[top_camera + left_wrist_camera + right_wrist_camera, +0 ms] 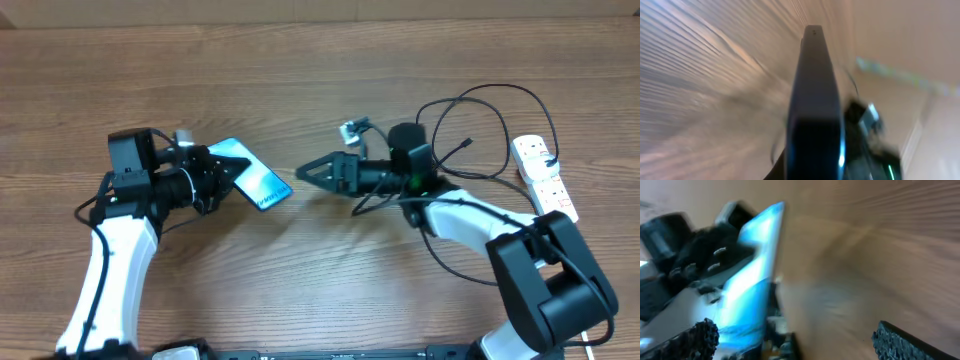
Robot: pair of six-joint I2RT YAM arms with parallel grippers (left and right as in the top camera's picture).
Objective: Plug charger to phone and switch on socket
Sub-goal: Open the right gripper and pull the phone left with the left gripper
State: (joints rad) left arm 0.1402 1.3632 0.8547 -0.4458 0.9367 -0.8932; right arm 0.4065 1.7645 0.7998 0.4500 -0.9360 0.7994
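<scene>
Blurred blue-lit phone [752, 275], wooden table [880, 245], right claw [792, 330] spread wide

no legible text, phone [258, 181] screen too blurred

The counter [320, 60] is mid-brown wood with darker grain streaks running along its length. The phone [255, 180] has a screen that fades from bright light blue to near white, framed by black edges; in the left wrist view its side [815, 100] reads as dark blue-black. The charger [480, 95] is thin and black throughout. The socket [545, 175] is white with small red marks and a white cord. The left gripper [222, 182] and the right gripper [305, 172] are black, the latter with ribbed black pads [900, 340]. The left arm [110, 260] and the right arm [470, 215] have white shells with black joints. A small green light [412, 183] glows on the right wrist.
</scene>
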